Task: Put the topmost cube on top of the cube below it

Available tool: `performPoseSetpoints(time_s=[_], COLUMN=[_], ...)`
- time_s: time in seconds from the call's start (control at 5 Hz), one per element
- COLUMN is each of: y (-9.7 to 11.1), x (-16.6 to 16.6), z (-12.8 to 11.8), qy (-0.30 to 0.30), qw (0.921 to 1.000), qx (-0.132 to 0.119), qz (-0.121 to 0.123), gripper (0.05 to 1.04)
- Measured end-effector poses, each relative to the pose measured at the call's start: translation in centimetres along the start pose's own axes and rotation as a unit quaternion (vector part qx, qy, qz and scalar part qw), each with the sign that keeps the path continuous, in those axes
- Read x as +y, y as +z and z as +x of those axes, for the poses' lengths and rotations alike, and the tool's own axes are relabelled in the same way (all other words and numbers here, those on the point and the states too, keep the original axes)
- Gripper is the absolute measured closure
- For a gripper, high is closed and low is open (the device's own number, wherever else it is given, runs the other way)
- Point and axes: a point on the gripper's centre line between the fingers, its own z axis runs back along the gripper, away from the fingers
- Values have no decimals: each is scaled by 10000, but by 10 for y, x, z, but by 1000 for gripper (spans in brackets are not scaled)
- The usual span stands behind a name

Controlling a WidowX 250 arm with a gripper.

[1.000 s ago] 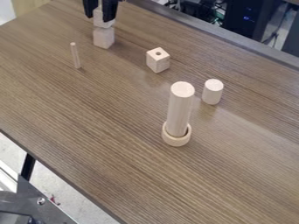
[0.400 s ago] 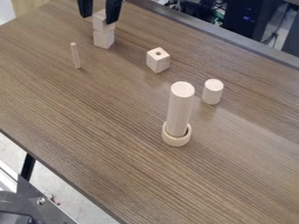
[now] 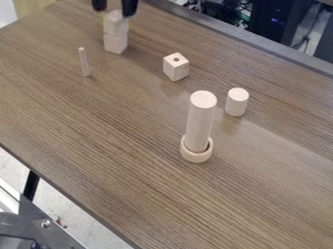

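At the top edge of the view, left of centre, my black gripper [image 3: 116,8] stands open, one finger on either side above the stacked cubes. The upper wooden cube [image 3: 116,22] rests on the lower wooden cube [image 3: 116,42], roughly lined up with it. Both fingertips are near the upper cube's top, and the cube's sides below them are free of the fingers.
Right of the stack is a cube with a hole [image 3: 175,67]. A thin peg [image 3: 84,62] stands to its left. Farther front are a short cylinder [image 3: 236,102] and a tall cylinder [image 3: 200,121] standing in a wooden ring [image 3: 196,155], all on the brown table [image 3: 98,146].
The gripper's fingers have spread from around the upper cube, and the gripper has risen a little. The upper cube now sits straighter on the lower one than about half a second ago.
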Motion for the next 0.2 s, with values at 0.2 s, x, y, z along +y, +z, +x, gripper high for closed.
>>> performPoseSetpoints(time_s=[0.2], y=[41], x=[-7], z=[1], qy=[-74], qw=[9989], qx=[-464], qz=[22], gripper=[83])
